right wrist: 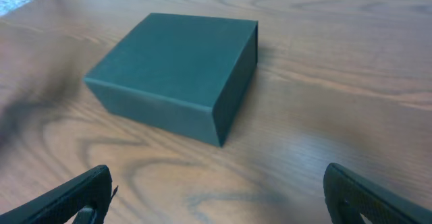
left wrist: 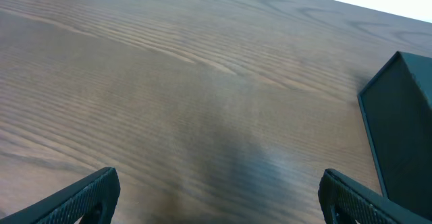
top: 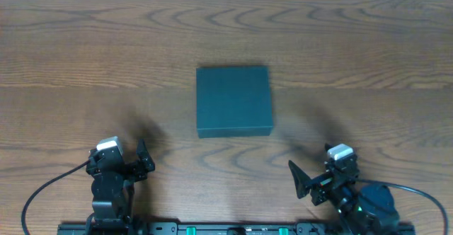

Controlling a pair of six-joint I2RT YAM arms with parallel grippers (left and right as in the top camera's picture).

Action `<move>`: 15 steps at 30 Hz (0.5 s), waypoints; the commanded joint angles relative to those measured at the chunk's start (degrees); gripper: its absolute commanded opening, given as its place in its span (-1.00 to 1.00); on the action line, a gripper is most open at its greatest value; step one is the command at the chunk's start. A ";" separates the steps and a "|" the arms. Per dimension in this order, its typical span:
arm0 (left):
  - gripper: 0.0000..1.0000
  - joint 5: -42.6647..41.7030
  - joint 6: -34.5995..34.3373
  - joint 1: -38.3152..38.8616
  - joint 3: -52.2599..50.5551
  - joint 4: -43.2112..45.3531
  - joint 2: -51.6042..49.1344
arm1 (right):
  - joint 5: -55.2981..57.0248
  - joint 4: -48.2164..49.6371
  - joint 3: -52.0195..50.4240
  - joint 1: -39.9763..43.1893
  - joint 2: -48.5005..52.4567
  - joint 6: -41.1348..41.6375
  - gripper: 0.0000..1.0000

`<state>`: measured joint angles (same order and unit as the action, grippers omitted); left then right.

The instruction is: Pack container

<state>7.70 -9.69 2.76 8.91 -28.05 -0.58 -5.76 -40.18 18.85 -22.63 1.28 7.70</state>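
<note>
The container (top: 233, 100) is a dark green-black square matte box, lid closed, lying flat in the middle of the wooden table. It shows in the right wrist view (right wrist: 177, 72) ahead and to the left, and its corner shows at the right edge of the left wrist view (left wrist: 403, 123). My left gripper (top: 138, 165) is open and empty near the front left, its fingers wide apart over bare wood (left wrist: 216, 200). My right gripper (top: 306, 182) is open and empty near the front right (right wrist: 216, 197). Both grippers are well short of the container.
The wooden table (top: 85, 65) runs to a pale far edge at the top of the overhead view. A black cable (top: 42, 192) loops from the left arm's base, and another (top: 425, 196) from the right arm's base. No snack packets are in view.
</note>
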 commanded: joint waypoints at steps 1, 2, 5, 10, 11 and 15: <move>0.91 0.33 -0.61 -0.22 -1.09 0.07 0.33 | 0.39 1.75 -3.67 0.59 -0.96 -2.08 0.99; 0.91 0.33 -0.61 -0.22 -1.09 0.07 0.33 | 0.39 2.38 -4.63 0.59 -0.96 -2.08 0.99; 0.90 0.33 -0.61 -0.22 -1.09 0.07 0.33 | -0.02 3.63 -7.30 0.59 -0.96 -1.95 0.98; 0.90 0.33 -0.63 -0.22 -1.09 0.07 0.33 | -0.02 3.06 -9.90 0.59 -0.96 -2.03 0.98; 0.90 0.33 -0.63 -0.22 -1.09 0.07 0.33 | -0.02 3.10 -9.90 0.59 -0.96 -2.03 0.99; 0.90 0.33 -0.61 -0.22 -1.09 0.07 0.33 | -0.04 3.10 -9.90 0.59 -0.96 -2.03 0.99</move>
<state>7.73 -9.67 2.76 8.91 -28.05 -0.58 -5.85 -37.17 9.19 -22.44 0.78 6.70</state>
